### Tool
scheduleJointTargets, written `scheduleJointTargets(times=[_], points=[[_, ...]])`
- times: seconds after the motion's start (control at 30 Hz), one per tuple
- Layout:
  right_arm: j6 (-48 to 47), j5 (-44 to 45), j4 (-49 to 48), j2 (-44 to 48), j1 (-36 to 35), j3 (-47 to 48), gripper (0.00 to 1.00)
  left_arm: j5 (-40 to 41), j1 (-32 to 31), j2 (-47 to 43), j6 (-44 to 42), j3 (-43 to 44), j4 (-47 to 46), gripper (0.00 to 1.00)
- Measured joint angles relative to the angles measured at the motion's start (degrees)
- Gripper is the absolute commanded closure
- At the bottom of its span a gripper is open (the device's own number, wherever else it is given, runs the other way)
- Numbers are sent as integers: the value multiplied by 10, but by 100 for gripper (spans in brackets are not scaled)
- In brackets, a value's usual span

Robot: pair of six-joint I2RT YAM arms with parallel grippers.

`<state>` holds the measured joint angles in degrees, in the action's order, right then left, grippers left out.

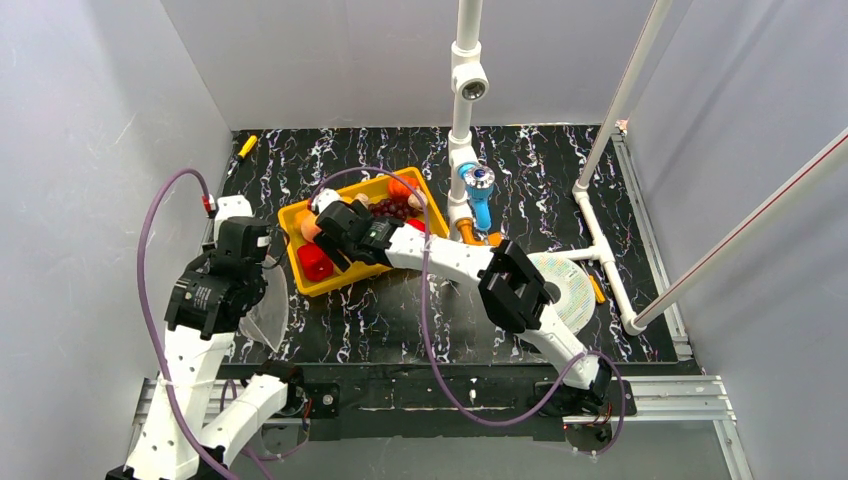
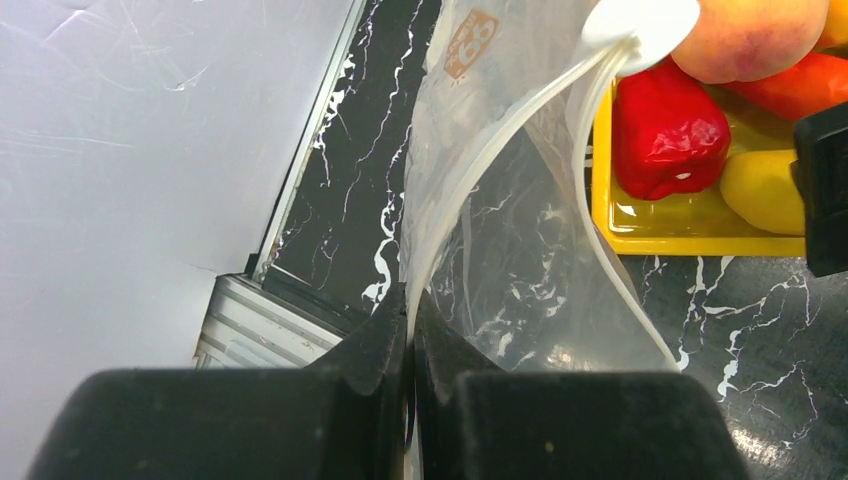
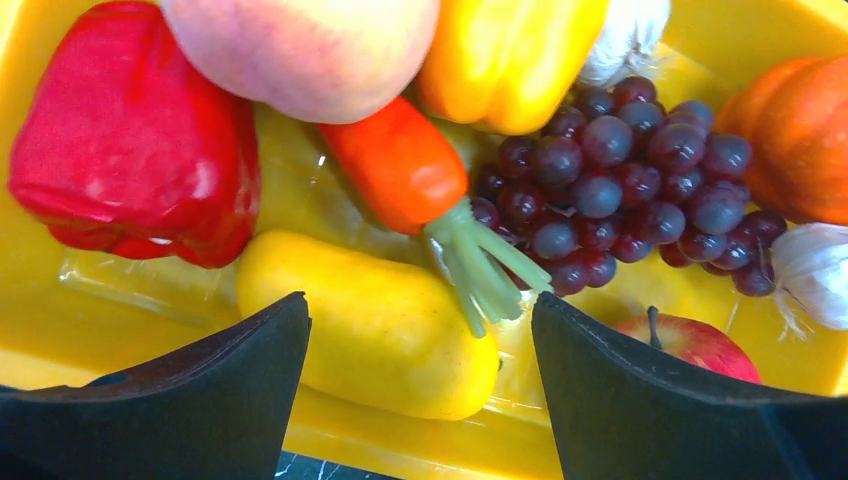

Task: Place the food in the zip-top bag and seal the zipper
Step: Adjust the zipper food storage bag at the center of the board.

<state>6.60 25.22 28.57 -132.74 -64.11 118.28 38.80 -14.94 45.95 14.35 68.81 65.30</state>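
While the left gripper (image 2: 410, 315) is clamped on 1 edge of the zip-top bag (image 2: 520, 220), apparently to keep its mouth open just beside the yellow tray (image 3: 40, 330), the right gripper (image 3: 418, 315) hangs with jaws spread over the food (image 3: 370, 340) lying in that tray, likely for a pick.

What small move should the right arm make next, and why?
Probably lower the right gripper and close it on the yellow vegetable: its jaws stand open either side of it in the tray, and the left gripper pinches the bag beside the tray.
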Motion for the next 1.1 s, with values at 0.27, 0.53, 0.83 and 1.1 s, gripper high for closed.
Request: scheduleJointTargets(times=[0.27,0.53,0.83,1.1], points=[[-6,4,-9,-9,23,14,26,-5,0,5,3,-25,4,100],[-26,-1,-16,-45,29,39,31,-33,0,7,7,-28,-2,100],[-42,-26,-17,-55,26,51,23,-53,0,-4,7,-29,-6,100],[-53,-48,-15,-72,19,88,20,-67,0,-18,7,-29,-14,100]])
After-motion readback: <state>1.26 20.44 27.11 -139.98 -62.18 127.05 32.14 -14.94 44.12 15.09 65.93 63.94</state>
